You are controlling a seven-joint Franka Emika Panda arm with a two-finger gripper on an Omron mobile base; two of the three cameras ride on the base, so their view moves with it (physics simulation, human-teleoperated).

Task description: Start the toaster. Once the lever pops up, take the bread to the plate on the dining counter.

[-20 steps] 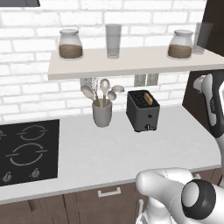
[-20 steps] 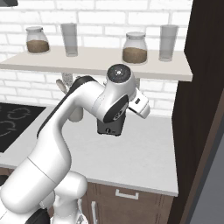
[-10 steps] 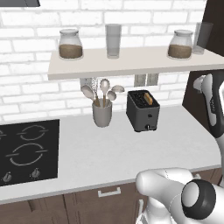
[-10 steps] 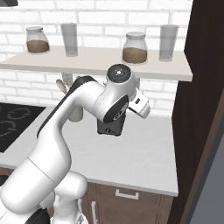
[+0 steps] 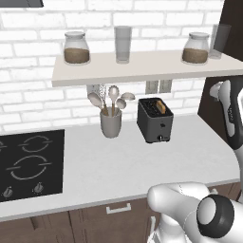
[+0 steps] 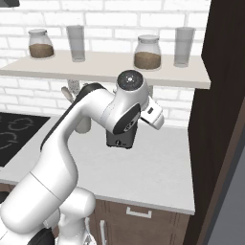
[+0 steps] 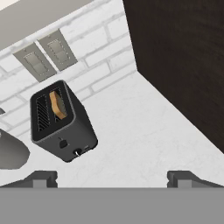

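Claw [image 7: 112, 177] w/ jaws wide apart, holding nothing. Small dark grey boxy toaster [image 7: 61, 122] at mid-left on white worktop [image 7: 144, 131], tan bread slice [image 7: 57, 105] in one slot. Risk: off-centre approach misses lever, shoves toaster.

toaster [image 6: 118, 139]: in the right base view the arm's wrist covers most of it; just its dark lower body shows beneath.
bread [image 7: 57, 105]: sunk in one slot, so just its top edge shows; the rest is hidden inside the toaster.
toaster lever [image 7: 63, 143]: a small dark nub on the front, too small to tell whether it is up or down.
utensil cup [image 7: 9, 151]: cut off by the left edge of the hand view; in the right base view the arm hides most of it.
hob [image 5: 28, 166]: cut off by the left edge of the left base view.
gripper [image 7: 112, 177]: finger tips half sunk at the bottom of the hand view, wide apart.
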